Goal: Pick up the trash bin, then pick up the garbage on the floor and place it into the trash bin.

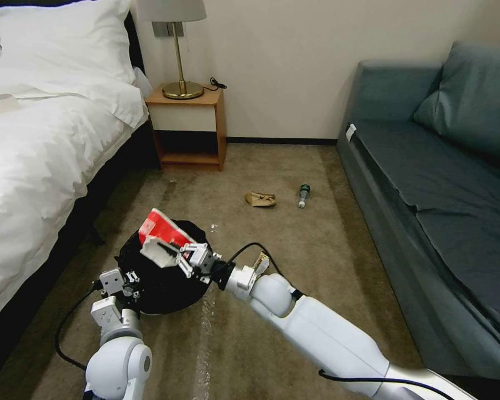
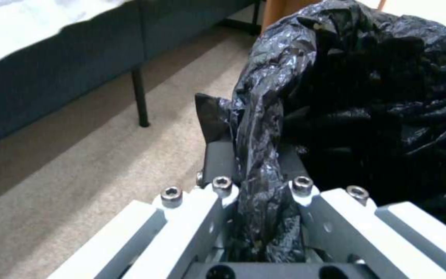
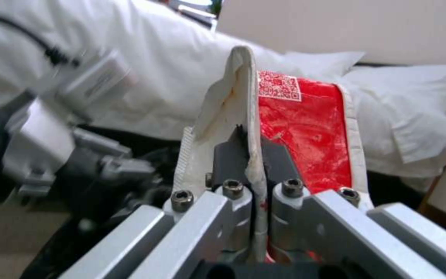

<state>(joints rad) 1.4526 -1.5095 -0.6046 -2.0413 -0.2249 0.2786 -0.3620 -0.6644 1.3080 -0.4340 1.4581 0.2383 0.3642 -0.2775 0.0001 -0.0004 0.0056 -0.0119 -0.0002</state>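
Trash bin (image 1: pixel 161 283), lined with a crinkled black plastic bag (image 2: pixel 367 89), stands on the carpet (image 1: pixel 294 244) between the bed (image 1: pixel 39 155) and the sofa (image 1: pixel 439 194), at the 7 o'clock part of the head view. Left pincer (image 1: pixel 129 276) is at the bin's 9 o'clock rim, its 2 jaws closed on a fold of the bag liner, seen up close in the left wrist view (image 2: pixel 261 170). Right pincer (image 1: pixel 175 256) reaches over the bin mouth from 3 o'clock, jaws clamped on the white edge of the red-and-white wrapper (image 1: pixel 161 230), which is held above the opening with its upper corner pointing toward 12 o'clock. The right wrist view shows the wrapper (image 3: pixel 306 131) pinched between the dark fingertips (image 3: pixel 228 157); a QR code is printed on a white patch at its top, and no legible words can be made out. What lies inside the bin cannot be told. A gold-and-black snack wrapper (image 1: pixel 260 263) lies on the carpet just beside the right arm's wrist. Farther off, toward 2 o'clock of the bin, lie a crumpled brown paper bag (image 1: pixel 260 199) and, just at its 3 o'clock, a small clear bottle (image 1: pixel 303 195) with a green label, text unreadable. A nightstand (image 1: pixel 190 128) with a brass lamp (image 1: pixel 179 50) stands by the wall.
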